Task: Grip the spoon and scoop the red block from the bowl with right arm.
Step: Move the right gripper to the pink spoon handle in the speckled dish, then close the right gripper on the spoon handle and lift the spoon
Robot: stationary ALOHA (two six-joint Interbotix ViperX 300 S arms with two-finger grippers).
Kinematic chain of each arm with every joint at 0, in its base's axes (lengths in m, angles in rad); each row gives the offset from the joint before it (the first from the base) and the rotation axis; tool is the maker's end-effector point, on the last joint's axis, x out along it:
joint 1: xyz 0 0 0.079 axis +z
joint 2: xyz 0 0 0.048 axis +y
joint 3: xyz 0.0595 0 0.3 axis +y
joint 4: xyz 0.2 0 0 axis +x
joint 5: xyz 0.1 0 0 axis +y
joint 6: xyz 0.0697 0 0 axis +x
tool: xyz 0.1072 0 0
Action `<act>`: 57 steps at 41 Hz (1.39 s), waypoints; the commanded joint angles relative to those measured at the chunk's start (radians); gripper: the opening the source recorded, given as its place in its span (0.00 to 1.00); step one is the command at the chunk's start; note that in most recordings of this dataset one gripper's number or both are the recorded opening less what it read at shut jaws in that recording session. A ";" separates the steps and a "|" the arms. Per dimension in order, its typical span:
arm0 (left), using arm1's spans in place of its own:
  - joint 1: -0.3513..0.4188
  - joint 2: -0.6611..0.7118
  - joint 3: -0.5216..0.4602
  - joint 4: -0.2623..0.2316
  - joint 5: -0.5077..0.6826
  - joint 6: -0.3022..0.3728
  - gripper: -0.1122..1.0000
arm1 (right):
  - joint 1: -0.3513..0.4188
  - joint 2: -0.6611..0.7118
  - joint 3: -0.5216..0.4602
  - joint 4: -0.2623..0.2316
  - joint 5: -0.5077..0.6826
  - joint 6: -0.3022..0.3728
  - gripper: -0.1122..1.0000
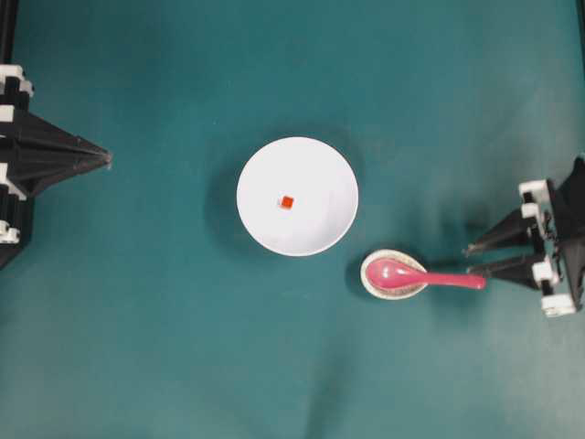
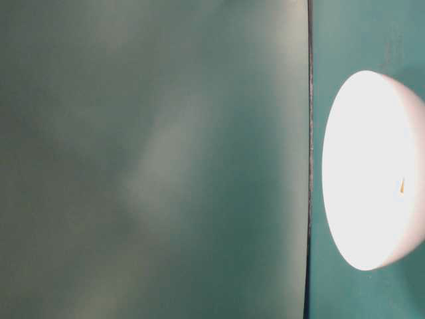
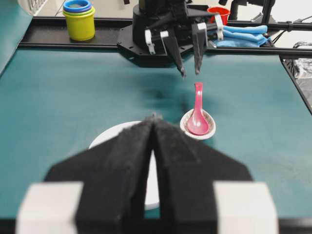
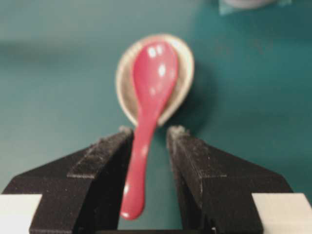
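From my right wrist camera, the right pincer [image 4: 148, 134] is released, its black fingers [image 4: 105, 156] standing either side of the spoon's [image 4: 148, 97] handle with a gap showing only on the right side, so nothing is gripped. In the overhead view the fingertips look level with the handle's end; I cannot tell how high they hang above it. The spoon's scoop lies in a small cream dish [image 4: 183, 80], and the handle sticks out over the rim toward me.

From the left wrist camera, the left pincer [image 3: 154, 119] is clenched, its two black fingers pressed together with nothing between them. It sits at the left edge of the overhead view, well apart from everything on the tabletop [image 1: 164, 347].

Past the dish, toward the middle of the tabletop, sits the bowl [image 1: 315, 174], near the dish but not touching it. The red block [image 1: 286, 202] lies on the bowl's floor, close to its centre.

In the table-level view the bowl fills the right side, washed out white, and I can make out little else.

Farthest off, behind the right arm's base in the left wrist view, I see stacked yellow and blue cups [image 3: 78, 18], a red cup [image 3: 219, 11] and a blue cloth [image 3: 243, 36].
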 commanded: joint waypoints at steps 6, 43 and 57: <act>0.003 0.008 -0.023 0.003 -0.005 -0.003 0.11 | 0.083 0.084 -0.054 0.101 -0.049 0.002 0.48; 0.003 0.008 -0.015 0.003 0.021 -0.003 0.11 | 0.129 0.176 -0.107 0.210 0.011 0.002 0.49; 0.002 0.008 -0.014 0.003 0.038 -0.003 0.11 | 0.129 0.216 -0.092 0.209 -0.002 -0.011 0.49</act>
